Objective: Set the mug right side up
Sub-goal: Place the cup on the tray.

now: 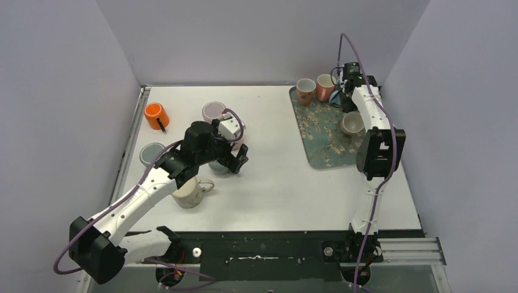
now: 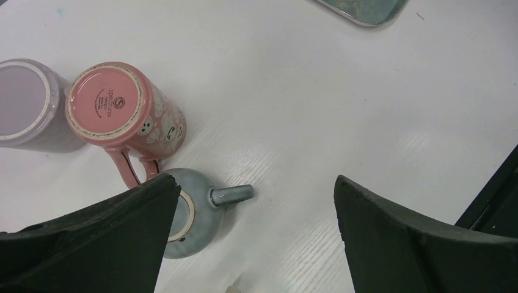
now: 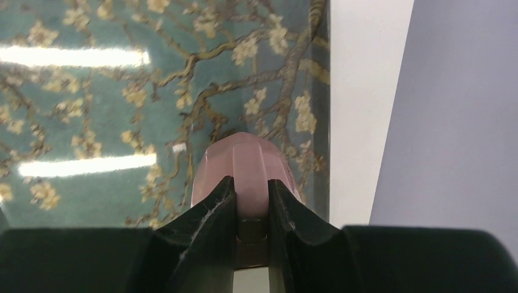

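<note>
My left arm reaches out over the white table, on the left side of the flowery tray [image 1: 317, 146]. Nearest to me, far left of the tray, a cream mug [image 1: 190, 194] stands under that arm with its bottom up.

A bit farther, my left gripper [image 1: 239, 159] hangs wide open with nothing in it. Right below one finger sits a grey-blue mug [image 2: 207, 227], and its handle pokes toward the tray. A round end of it faces up, but the finger hides most of it, so I cannot tell if that end is the bottom.

Touching it, just past it, is a pink patterned mug [image 2: 110, 104]. It is upside down, and I can see the stamp on its bottom. A lavender mug [image 2: 24, 101] stands just beside that one, on the side away from the tray, also bottom up. An orange mug [image 1: 156, 116] is farther left still.

On the tray itself, a beige mug [image 1: 352, 123] stands open end up. At the tray's far end an orange-red mug [image 1: 305, 91] stands the same way. My right gripper [image 3: 251, 184] is there too, pinched tight on a plain pink mug [image 3: 244, 155]. I see most of that mug.
</note>
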`<state>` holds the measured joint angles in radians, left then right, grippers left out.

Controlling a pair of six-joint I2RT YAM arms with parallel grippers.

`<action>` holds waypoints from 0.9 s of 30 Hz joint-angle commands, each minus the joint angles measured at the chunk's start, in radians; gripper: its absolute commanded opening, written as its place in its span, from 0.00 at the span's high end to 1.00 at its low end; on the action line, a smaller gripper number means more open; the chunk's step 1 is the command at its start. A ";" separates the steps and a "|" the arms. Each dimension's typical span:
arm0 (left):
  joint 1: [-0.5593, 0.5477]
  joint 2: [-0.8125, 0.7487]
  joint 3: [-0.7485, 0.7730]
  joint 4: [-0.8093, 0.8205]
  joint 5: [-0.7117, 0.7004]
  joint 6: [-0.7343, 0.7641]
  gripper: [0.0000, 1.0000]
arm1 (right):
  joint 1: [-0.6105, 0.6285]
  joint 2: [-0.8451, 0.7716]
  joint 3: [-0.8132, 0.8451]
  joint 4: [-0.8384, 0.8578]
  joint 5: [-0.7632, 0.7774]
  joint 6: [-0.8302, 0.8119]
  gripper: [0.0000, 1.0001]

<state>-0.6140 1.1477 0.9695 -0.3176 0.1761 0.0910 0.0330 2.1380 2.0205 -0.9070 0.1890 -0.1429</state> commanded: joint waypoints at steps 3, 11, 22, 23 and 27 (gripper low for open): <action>-0.004 -0.026 -0.008 0.044 -0.034 0.022 0.03 | -0.108 0.072 0.232 -0.008 -0.104 -0.024 1.00; -0.004 -0.027 -0.011 0.046 -0.029 0.029 0.03 | -0.153 0.148 0.296 0.046 -0.207 -0.025 0.98; -0.004 -0.022 -0.013 0.047 -0.033 0.033 0.03 | -0.165 0.215 0.274 0.166 -0.255 -0.030 0.80; -0.003 -0.021 -0.012 0.047 -0.033 0.033 0.03 | -0.165 0.217 0.269 0.182 -0.258 -0.038 0.78; -0.003 -0.017 -0.011 0.046 -0.035 0.034 0.03 | -0.166 0.225 0.249 0.246 -0.273 -0.058 0.72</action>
<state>-0.6147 1.1423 0.9524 -0.3172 0.1520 0.1131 -0.1360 2.3425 2.2608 -0.7750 -0.0608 -0.1753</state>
